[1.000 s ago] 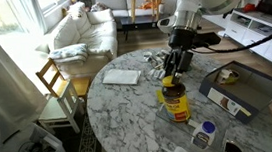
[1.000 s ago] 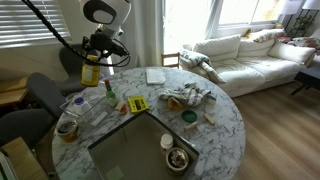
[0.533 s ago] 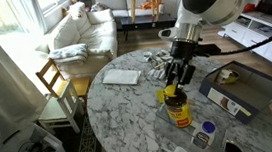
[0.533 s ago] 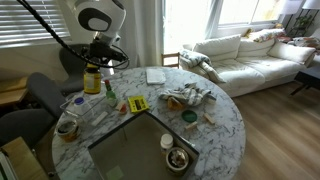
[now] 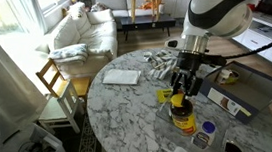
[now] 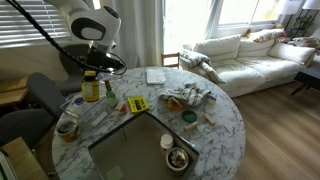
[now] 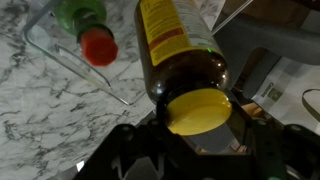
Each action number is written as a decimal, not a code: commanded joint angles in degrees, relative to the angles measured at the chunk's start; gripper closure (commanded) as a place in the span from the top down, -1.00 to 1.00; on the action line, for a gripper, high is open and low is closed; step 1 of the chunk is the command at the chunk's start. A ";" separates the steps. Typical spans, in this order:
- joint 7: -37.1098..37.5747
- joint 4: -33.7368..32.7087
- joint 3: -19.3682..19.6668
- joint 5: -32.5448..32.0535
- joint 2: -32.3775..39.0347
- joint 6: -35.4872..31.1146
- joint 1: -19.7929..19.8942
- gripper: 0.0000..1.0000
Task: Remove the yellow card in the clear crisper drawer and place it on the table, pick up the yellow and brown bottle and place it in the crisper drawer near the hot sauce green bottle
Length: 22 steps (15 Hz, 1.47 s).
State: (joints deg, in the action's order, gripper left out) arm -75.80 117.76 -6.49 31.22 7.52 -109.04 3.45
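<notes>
My gripper (image 7: 198, 118) is shut on the yellow lid of the yellow and brown bottle (image 7: 175, 50), also seen in both exterior views (image 5: 183, 115) (image 6: 91, 89). The bottle hangs upright with its base over the clear crisper drawer (image 7: 75, 68), close beside the hot sauce green bottle (image 7: 97, 44) (image 6: 110, 97). I cannot tell whether the base touches the drawer floor. The yellow card (image 6: 135, 104) (image 5: 162, 96) lies flat on the marble table (image 5: 130, 117) (image 6: 215, 130), outside the drawer.
A grey open box (image 6: 140, 150) (image 5: 246, 87) sits on the table. A white booklet (image 5: 121, 76) (image 6: 155, 75) lies at the table's edge. A blue-and-white container (image 5: 204, 135) stands near the bottle. Small clutter (image 6: 188, 97) lies mid-table. A wooden chair (image 5: 57, 89) stands beside the table.
My gripper has come down with the yellow and brown bottle, lowering it toward the drawer beside the green bottle. The yellow card has not moved.
</notes>
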 commanded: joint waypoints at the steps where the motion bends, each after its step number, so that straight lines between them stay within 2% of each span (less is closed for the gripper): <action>1: -1.84 5.49 1.64 -0.60 -4.50 -1.06 -0.85 -0.26; 7: -1.53 8.96 2.78 -0.97 -6.91 -2.23 -1.15 -0.26; 11: -2.50 10.96 2.62 1.07 -6.92 -9.52 -1.87 -0.26; 16: -0.96 13.18 2.35 -0.37 -5.65 -16.36 -3.05 -0.26; 22: -0.21 13.50 2.21 -1.34 -4.62 -19.90 -3.64 -0.26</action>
State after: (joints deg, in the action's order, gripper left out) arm -76.75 130.75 -4.76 30.76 3.17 -127.27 0.65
